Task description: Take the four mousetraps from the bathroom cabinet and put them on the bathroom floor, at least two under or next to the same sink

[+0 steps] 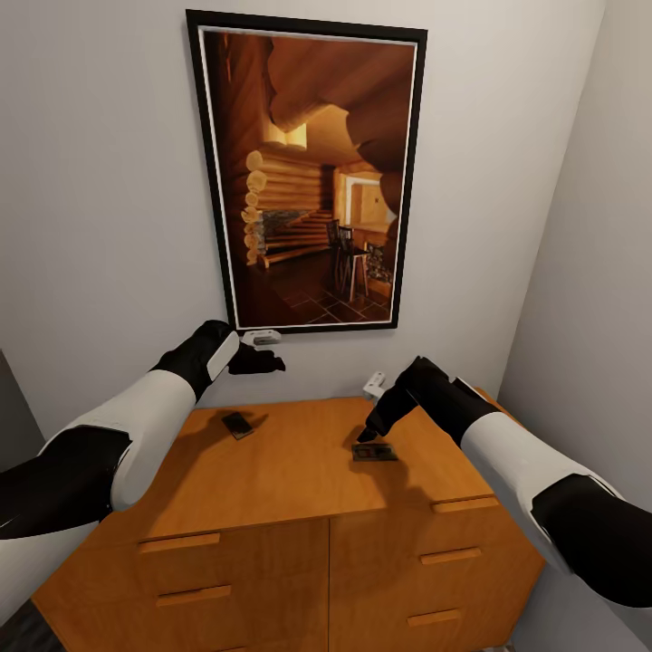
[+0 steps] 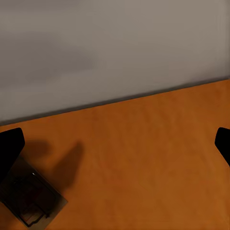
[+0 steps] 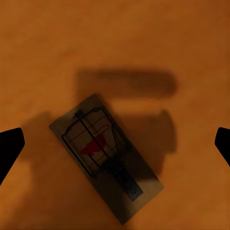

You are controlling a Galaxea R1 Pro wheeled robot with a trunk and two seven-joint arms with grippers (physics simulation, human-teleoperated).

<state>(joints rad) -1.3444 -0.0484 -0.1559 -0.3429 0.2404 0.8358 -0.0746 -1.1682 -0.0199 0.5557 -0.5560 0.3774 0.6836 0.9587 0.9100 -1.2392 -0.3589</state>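
Note:
Two mousetraps lie on the flat top of the orange-brown cabinet [image 1: 290,471]: one [image 1: 237,424] at the left rear, one [image 1: 374,451] at the right. My right gripper [image 1: 369,433] points down just above the right mousetrap [image 3: 105,155], open, with its fingertips [image 3: 9,148] far apart on either side of the trap. That trap is a tan board with dark wire and a red spot. My left gripper [image 1: 258,360] hovers open near the wall, above and behind the left mousetrap [image 2: 31,199], with nothing between its fingers [image 2: 9,148].
A large framed picture [image 1: 308,172] of a log interior hangs on the grey wall behind the cabinet. A second wall [image 1: 589,299] closes in at the right. Drawer fronts with slab pulls [image 1: 179,543] face me below the top.

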